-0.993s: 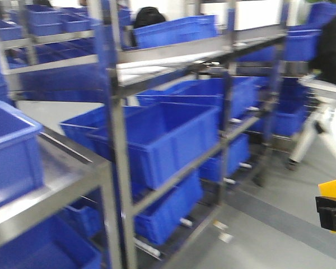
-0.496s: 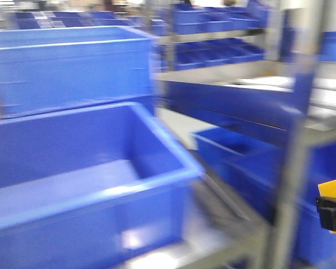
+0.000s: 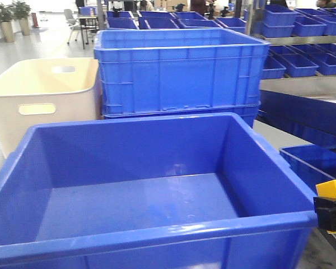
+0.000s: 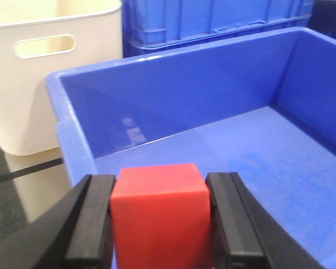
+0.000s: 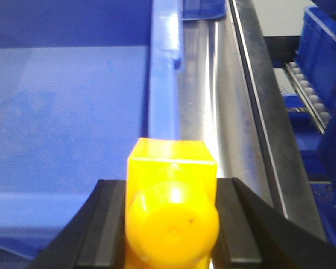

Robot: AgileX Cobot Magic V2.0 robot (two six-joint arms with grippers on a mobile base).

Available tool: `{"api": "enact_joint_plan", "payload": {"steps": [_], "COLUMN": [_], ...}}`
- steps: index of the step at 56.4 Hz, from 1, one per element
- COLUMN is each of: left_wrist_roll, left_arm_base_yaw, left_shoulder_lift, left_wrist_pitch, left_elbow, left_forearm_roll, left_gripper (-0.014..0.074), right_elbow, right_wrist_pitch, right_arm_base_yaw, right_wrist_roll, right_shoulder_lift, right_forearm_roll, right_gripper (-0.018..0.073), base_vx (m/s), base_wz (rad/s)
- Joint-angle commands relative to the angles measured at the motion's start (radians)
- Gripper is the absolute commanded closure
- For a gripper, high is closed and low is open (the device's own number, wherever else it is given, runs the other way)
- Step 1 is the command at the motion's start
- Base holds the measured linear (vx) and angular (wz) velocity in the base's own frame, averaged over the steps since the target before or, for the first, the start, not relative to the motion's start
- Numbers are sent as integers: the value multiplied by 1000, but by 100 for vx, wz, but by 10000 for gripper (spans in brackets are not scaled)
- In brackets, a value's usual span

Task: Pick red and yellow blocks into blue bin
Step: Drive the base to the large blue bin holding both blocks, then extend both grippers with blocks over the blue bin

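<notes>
Hovering by blue bin (image 3: 157, 234); L claw (image 4: 159, 188) grips red block (image 4: 159, 221), R claw (image 5: 171, 186) yellow block (image 5: 172, 216).

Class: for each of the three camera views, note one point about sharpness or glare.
Front view: crisp throughout, with a soft sheen on the floor of the blue bin. Left wrist view: the red block is slightly soft, and small glare patches sit on the bin's inner wall. Right wrist view: the yellow block is blurred up close, and bright glare streaks run along the metal shelf.

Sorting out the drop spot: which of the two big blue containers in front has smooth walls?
The nearest one, the blue bin: glossy, sloping walls and a thick rounded rim. The blue crate behind it is ribbed and straight-walled.
</notes>
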Motion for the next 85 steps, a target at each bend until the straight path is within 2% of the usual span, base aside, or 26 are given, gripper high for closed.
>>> {"api": "enact_joint_plan", "payload": {"steps": [1,44,61,69,74,80,85], "left_wrist_roll": [0,0,0,0,0,-2,19], "left_arm_base_yaw": [-7,-7,-7,-7,-7,-7,-7], "left_shoulder_lift": [-8,-8,-8,-8,-8,-8,12], "left_wrist_pitch": [-81,-81,-81,-81,-89,-126,-184], "left_elbow": [-28,-28,-28,-28,-28,-28,-33], "left_forearm_roll": [-12,-12,-12,-12,-13,-83,-190], "left_gripper": [596,596,596,596,596,596,596], "right_elbow": [-28,-28,-34,-109,-164,-231,-262], "right_wrist_pitch": [-74,-80,-42,23,14,-23,-54], "right_arm_base_yaw": [-3,-3,-3,-3,-3,-3,-3], "right_wrist_roll": [-12,-12,-18,-18,-18,-18,-93], "right_shoulder_lift": [-12,-12,-20,-76,-102,-95,-47], "right_forearm_roll": [-7,-5,49,49,50,68,160], "right_gripper": [569,569,569,569,569,569,569], "base_vx": [3,0,0,0,0,0,0], "base_wz": [13,1,0,0,0,0,0]}}
